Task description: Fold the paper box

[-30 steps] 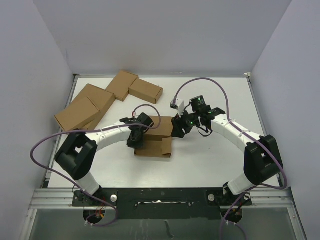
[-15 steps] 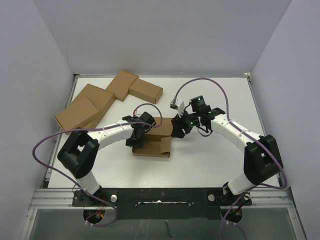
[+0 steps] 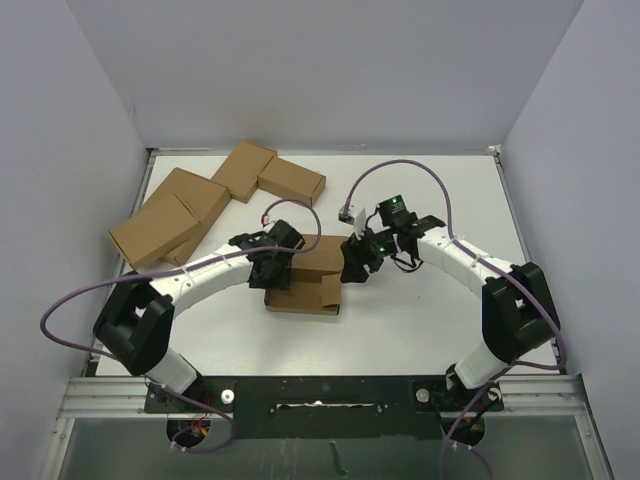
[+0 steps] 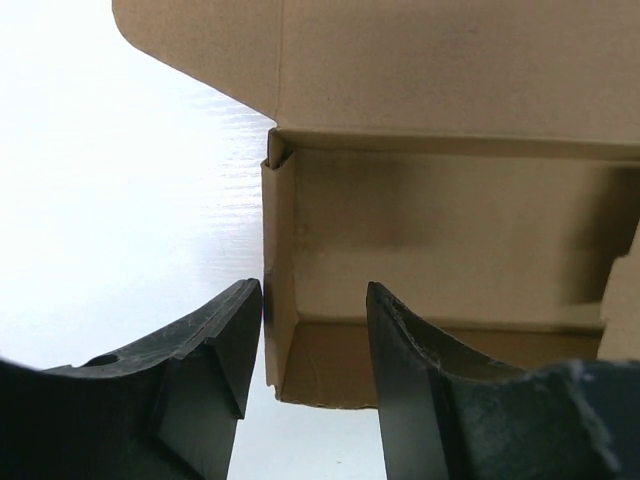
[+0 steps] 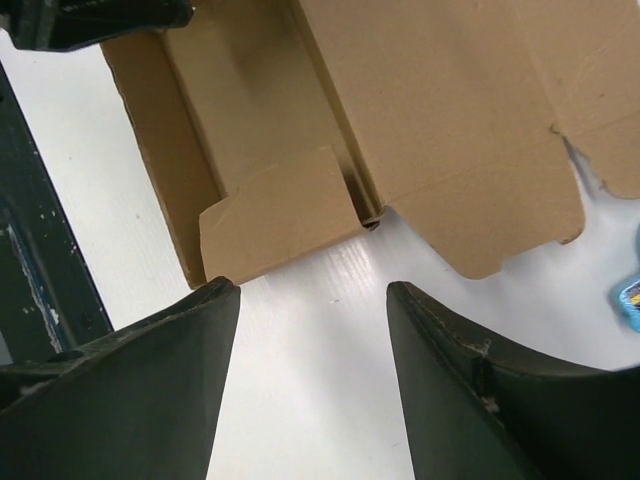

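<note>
**Inspection: both pincers released at the half-formed paper box**

Left pincer: released. My two fingers stand apart and grip nothing. The near corner of the paper box sits in the gap between them. Its upright end wall lies close to my left finger and clear of the right one. Ahead of the fingertips the box is an open trough with its walls standing and its inside empty. A broad flap lies flat beyond the far wall. White bench shows to the left of my fingers.

Right pincer: released. My fingers are spread wide over bare bench and hold nothing. The paper box lies just ahead of the fingertips and does not touch them. A short end flap leans across the trough opening, nearest my left finger. To the right of it a large panel with a tabbed edge lies spread flat on the bench.

Overhead view: the paper box rests on the bench between the two pincers. My left pincer is at its left end and my right pincer at its right end. Four other brown cartons lie clustered well beyond and to the left of my left pincer, apart from the box.
</note>
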`<state>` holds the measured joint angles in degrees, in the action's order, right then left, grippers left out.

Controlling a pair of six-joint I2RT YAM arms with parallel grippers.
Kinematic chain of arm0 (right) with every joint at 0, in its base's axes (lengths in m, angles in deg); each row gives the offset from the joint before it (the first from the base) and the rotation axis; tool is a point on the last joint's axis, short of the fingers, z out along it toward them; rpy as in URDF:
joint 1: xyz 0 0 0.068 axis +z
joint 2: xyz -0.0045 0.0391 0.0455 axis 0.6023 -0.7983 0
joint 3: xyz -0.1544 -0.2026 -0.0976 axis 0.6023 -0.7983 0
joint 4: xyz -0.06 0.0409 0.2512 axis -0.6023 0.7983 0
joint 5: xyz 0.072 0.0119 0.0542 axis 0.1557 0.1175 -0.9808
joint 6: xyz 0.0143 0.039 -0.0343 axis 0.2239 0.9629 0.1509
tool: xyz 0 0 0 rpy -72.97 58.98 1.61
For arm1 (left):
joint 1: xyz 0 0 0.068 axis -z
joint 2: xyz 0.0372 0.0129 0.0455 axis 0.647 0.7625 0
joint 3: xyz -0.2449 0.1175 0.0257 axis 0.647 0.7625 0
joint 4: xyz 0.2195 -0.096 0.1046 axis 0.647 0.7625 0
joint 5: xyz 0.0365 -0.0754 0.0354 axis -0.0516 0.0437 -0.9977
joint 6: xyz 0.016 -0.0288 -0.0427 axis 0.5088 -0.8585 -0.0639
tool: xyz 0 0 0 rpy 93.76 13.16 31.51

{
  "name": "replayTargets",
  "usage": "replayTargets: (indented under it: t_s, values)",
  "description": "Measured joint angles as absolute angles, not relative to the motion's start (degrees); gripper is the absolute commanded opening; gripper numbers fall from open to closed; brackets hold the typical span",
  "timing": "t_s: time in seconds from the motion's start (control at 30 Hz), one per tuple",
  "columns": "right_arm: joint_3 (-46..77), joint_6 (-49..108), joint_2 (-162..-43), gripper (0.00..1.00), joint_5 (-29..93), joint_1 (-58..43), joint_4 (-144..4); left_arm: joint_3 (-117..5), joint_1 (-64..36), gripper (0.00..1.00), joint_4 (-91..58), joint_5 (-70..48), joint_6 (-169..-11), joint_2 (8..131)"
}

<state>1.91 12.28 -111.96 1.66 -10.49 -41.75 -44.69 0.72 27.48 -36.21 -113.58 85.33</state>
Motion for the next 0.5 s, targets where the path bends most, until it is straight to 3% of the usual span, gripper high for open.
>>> replayTargets:
  t_s: [0.3, 0.5]
  values:
    - [1.91, 16.34, -112.46, 0.63, 2.71, -9.33, -38.01, -36.6, -0.04, 0.45, 20.55, -30.39, -115.48, 80.83]
    - [3.72, 21.85, -116.29, 0.58, 11.63, -5.42, -34.89, -32.45, 0.33, 0.44, 16.16, -26.09, -117.93, 80.79]
